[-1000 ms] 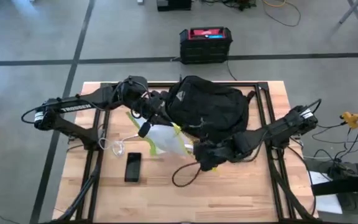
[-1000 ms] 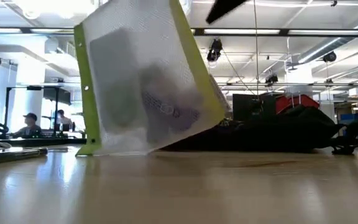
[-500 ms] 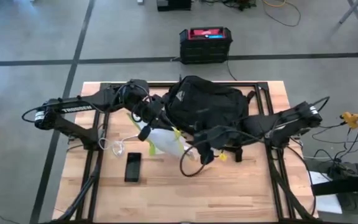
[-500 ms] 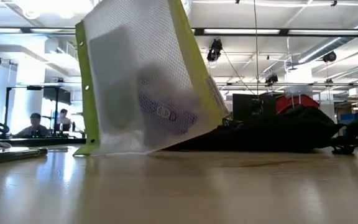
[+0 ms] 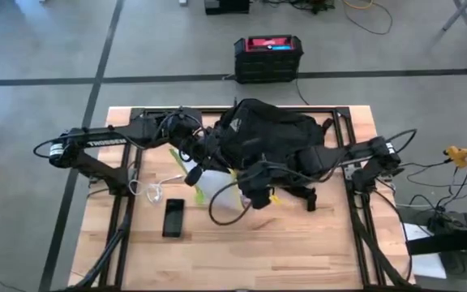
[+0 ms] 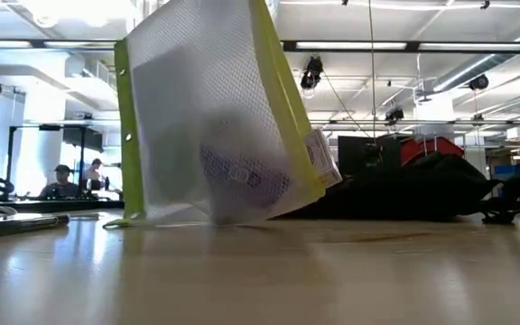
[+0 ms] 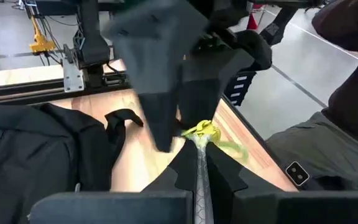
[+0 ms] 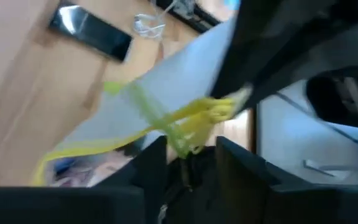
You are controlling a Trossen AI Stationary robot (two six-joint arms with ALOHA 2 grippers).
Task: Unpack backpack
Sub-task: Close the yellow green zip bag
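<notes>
The black backpack (image 5: 270,136) lies at the table's far middle. In front of it a white mesh pouch (image 6: 210,117) with a yellow-green border stands tilted, its bottom edge (image 6: 188,219) on the table. My left gripper (image 5: 191,166) is shut on the pouch from the left. My right gripper (image 5: 255,185) is open at the pouch's bunched yellow-green corner, coming from the right. The two grippers face each other closely across the pouch's top. My left gripper pinches the pouch's thin upper edge (image 7: 197,167) between its two fingers, which lie in line with that edge. The pouch hangs below them, its bottom edge on the table. My right gripper is near the bunched yellow-green border strip (image 8: 194,127) at the pouch's upper corner, its two fingers apart. It comes from the table's right, slanting down. The mesh (image 8: 166,93) spreads away beyond the fingers.
A black phone (image 5: 173,217) lies near the front left, with a coiled white cable (image 5: 152,191) beside it. A black cord loop (image 5: 221,212), my right arm's own cable, hangs from the arm above the table. A black box with a red top (image 5: 268,57) stands on the floor beyond the table.
My right gripper has moved toward the table's left and far edge, closer to my left gripper, its fingers open near the yellow-green strip. The pouch has tipped more upright, its bottom staying on the table. The black cord loop has moved left with it.
</notes>
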